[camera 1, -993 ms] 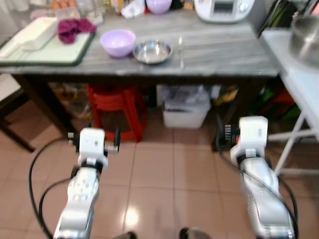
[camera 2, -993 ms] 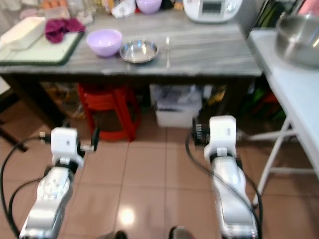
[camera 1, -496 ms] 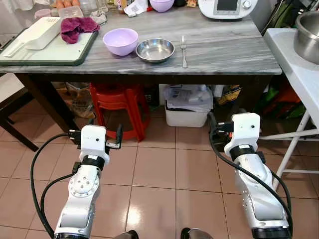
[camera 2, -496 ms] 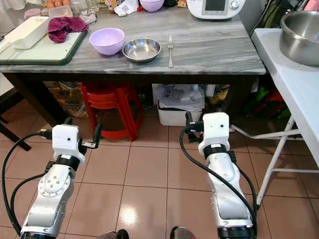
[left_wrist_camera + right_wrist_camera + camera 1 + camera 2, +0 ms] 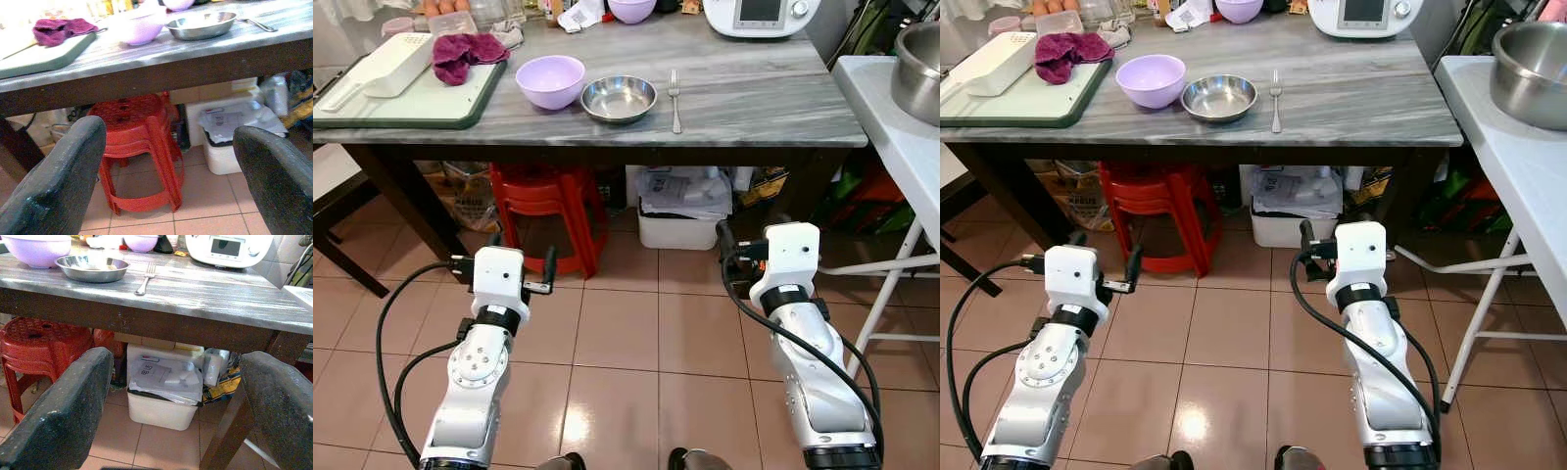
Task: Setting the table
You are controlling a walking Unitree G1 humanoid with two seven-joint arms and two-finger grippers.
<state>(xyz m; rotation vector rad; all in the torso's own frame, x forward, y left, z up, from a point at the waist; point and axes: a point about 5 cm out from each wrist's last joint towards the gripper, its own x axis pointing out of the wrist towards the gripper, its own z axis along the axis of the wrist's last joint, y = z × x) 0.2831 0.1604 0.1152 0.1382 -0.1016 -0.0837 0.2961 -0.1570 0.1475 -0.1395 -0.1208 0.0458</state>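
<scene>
On the grey marble table (image 5: 754, 98) sit a purple bowl (image 5: 548, 80), a steel bowl (image 5: 619, 98) and a fork (image 5: 674, 93), side by side near the front edge. Both arms are held at about table-top height over the tiled floor, short of the table. My left gripper (image 5: 522, 251) is open and empty, pointing under the table towards the red stools (image 5: 139, 142). My right gripper (image 5: 770, 240) is open and empty too, facing the table edge below the fork (image 5: 145, 278) and steel bowl (image 5: 92, 268).
A green tray (image 5: 406, 103) at the table's left holds a white utensil and a magenta cloth (image 5: 465, 51). A white bin (image 5: 682, 211) stands under the table. A white folding table (image 5: 901, 147) with a steel pot (image 5: 918, 64) is on the right, a dark chair (image 5: 333, 230) on the left.
The blurred picture of a second ago has steadied and the camera has shifted slightly. Both arms keep nearly the same pose. Nothing on the table has moved.
</scene>
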